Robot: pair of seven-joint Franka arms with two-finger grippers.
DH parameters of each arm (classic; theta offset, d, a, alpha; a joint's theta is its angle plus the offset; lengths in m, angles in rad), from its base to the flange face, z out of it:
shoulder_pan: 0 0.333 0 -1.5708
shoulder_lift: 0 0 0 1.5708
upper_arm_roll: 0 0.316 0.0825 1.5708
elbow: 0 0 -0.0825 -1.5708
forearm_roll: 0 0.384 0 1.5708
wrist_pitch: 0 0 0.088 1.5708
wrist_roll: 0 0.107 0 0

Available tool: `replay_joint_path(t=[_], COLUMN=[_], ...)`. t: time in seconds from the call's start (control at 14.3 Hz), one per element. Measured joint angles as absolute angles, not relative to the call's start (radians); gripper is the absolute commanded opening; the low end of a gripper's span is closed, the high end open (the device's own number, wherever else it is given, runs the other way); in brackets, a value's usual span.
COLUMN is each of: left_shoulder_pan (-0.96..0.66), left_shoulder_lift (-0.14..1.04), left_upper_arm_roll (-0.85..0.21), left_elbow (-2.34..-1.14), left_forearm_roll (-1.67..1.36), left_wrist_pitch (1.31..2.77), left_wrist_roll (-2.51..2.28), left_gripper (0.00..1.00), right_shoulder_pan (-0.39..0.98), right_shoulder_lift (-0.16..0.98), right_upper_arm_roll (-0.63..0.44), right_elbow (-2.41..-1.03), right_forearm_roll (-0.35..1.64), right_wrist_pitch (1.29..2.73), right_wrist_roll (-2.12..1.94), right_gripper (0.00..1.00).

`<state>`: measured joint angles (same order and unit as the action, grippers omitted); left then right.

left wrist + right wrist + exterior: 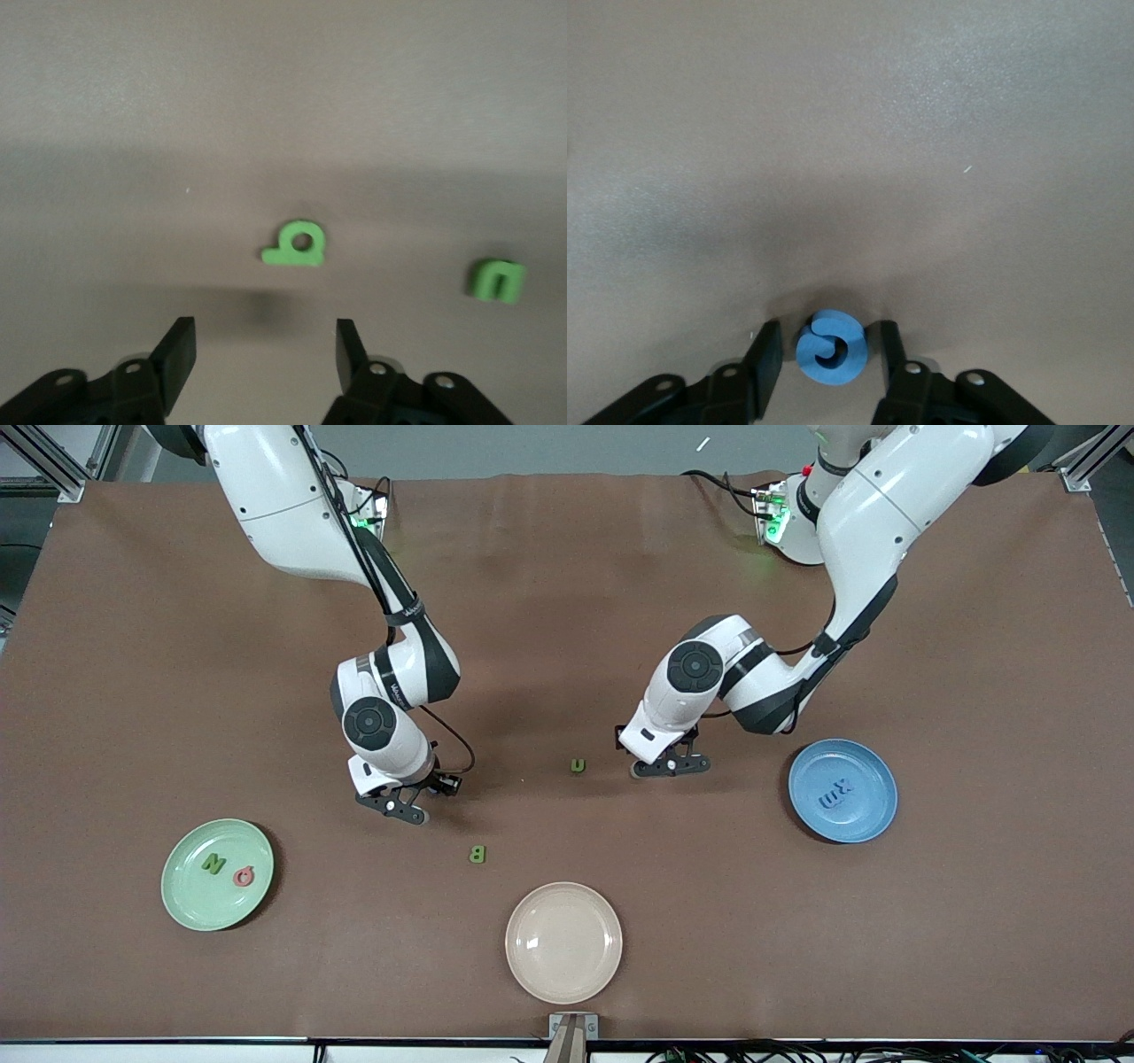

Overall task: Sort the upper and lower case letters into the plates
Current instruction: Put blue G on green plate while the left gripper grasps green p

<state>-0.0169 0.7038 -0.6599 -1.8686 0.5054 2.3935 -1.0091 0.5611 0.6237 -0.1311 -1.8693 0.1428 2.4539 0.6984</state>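
My right gripper (824, 347) sits low at the table, its fingers open just wide enough around a blue letter (831, 347); I cannot tell if they touch it. My left gripper (264, 352) is wide open and empty, near a green letter (297, 245). I count three plates. The green plate (182, 899) holds two letters and the blue plate (873, 815) two.

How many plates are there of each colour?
pale green plate: 1
blue plate: 1
cream plate: 1
Total: 3 plates
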Motion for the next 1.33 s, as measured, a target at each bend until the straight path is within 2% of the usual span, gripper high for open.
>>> replay_joint_path(t=[0.07,0.21,0.42,0.63,0.84,1.05,1.12,1.19,1.26,1.33], left_shoulder_pan=[-0.016,-0.018,-0.047,-0.081,-0.095,-0.108,-0.116,-0.123,-0.127,-0.129], left_shoulder_lift=[0.719,0.733,0.744,0.779,0.809,0.815,0.815,0.815,0.815,0.815], left_upper_arm_roll=[-0.657,-0.656,-0.649,-0.626,-0.603,-0.593,-0.588,-0.584,-0.581,-0.58], left_elbow=[-1.863,-1.843,-1.789,-1.742,-1.731,-1.731,-1.73,-1.73,-1.726,-1.724], left_forearm_roll=[0.523,0.53,0.541,0.592,0.608,0.609,0.609,0.609,0.609,0.609], left_wrist_pitch=[2.404,2.413,2.413,2.413,2.412,2.41,2.409,2.407,2.401,2.394], left_wrist_roll=[-1.012,-1.013,-1.013,-1.016,-1.016,-1.016,-1.016,-1.016,-1.016,-1.016], left_gripper=[0.71,0.69,0.69,0.69,0.67,0.66,0.64,0.62,0.59,0.56], right_shoulder_pan=[0.561,0.561,0.559,0.518,0.381,0.25,0.218,0.19,0.169,0.154], right_shoulder_lift=[0.621,0.618,0.61,0.604,0.602,0.606,0.613,0.623,0.636,0.652], right_upper_arm_roll=[-0.131,-0.135,-0.162,-0.235,-0.255,-0.255,-0.255,-0.254,-0.254,-0.253], right_elbow=[-1.87,-1.87,-1.837,-1.722,-1.634,-1.611,-1.607,-1.605,-1.605,-1.604], right_forearm_roll=[0.143,0.143,0.135,0.118,0.099,0.049,0.033,0.021,0.015,0.014], right_wrist_pitch=[2.454,2.453,2.415,2.298,2.252,2.252,2.255,2.269,2.303,2.349], right_wrist_roll=[0.698,0.697,0.683,0.523,0.256,0.008,-0.053,-0.104,-0.144,-0.172], right_gripper=[0.05,0.01,0.01,0.01,0.01,0.06,0.13,0.28,0.62,0.78])
